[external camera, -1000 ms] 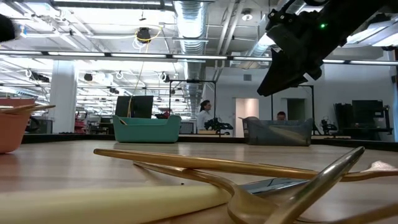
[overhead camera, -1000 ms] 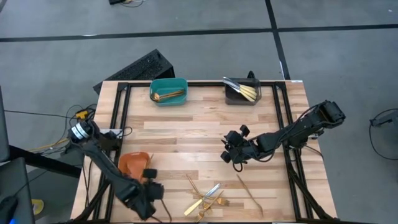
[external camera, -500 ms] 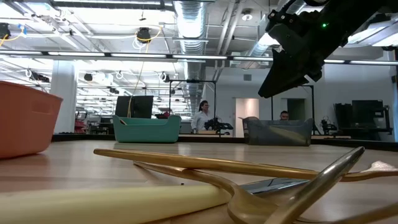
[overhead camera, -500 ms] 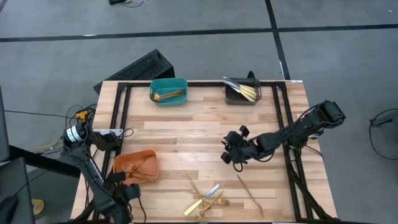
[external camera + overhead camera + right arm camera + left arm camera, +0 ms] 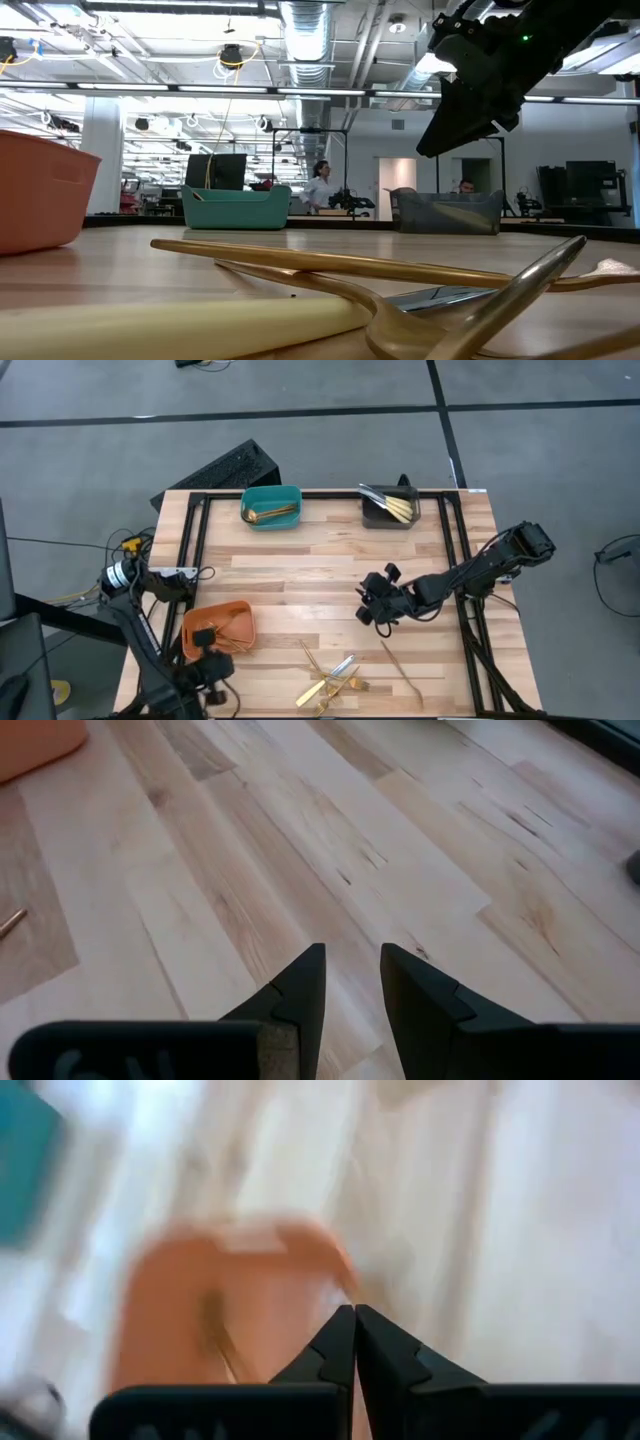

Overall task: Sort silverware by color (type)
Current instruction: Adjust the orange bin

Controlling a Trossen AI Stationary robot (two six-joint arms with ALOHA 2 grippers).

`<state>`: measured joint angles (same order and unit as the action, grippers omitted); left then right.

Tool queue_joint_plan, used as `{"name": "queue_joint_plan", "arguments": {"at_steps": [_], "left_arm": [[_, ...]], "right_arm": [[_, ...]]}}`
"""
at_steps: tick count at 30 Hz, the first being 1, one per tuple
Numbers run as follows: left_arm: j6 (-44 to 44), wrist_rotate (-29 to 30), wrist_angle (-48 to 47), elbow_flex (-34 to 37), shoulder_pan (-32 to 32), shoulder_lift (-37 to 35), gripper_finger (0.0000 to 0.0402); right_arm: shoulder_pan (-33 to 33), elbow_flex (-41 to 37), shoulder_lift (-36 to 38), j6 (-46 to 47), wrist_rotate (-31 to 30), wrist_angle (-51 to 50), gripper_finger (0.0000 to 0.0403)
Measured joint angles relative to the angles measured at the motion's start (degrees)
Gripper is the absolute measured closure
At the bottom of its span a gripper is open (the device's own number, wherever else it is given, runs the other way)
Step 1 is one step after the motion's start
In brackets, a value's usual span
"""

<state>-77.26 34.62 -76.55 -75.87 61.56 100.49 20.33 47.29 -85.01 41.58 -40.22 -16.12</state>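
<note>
Gold silverware [image 5: 332, 680] lies tangled at my near table edge; my left gripper [image 5: 212, 667], fingers pressed together and empty, sits by the orange bin [image 5: 215, 626]. Farther out, the right gripper [image 5: 374, 607] hovers slightly parted. I'd pick a single outlying piece first.

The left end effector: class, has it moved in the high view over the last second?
Yes. The left end effector, shut and empty, has pulled back leftward from beside the pile of loose silverware to the near edge of the orange bin.
</note>
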Motion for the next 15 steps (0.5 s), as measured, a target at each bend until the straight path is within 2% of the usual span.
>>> {"name": "queue_joint_plan", "arguments": {"at_steps": [2, 4, 10, 15], "left_arm": [[3.0, 3.9, 0.7, 1.0, -2.9, 0.0, 0.0400], [8.0, 4.5, 2.4, 2.7, -6.7, 0.0, 0.0401], [24.1, 0.4, 9.7, 8.6, -20.0, 0.0, 0.0401], [27.2, 5.5, 7.0, 9.6, -29.2, 0.0, 0.0401]], "right_arm": [[0.3, 0.0, 0.0, 0.3, 0.0, 0.0, 0.0278], [0.7, 0.0, 0.0, 0.4, 0.0, 0.0, 0.0278], [2.4, 0.0, 0.0, 0.4, 0.0, -0.1, 0.0278], [3.2, 0.0, 0.0, 0.1, 0.0, -0.6, 0.0278]]}}
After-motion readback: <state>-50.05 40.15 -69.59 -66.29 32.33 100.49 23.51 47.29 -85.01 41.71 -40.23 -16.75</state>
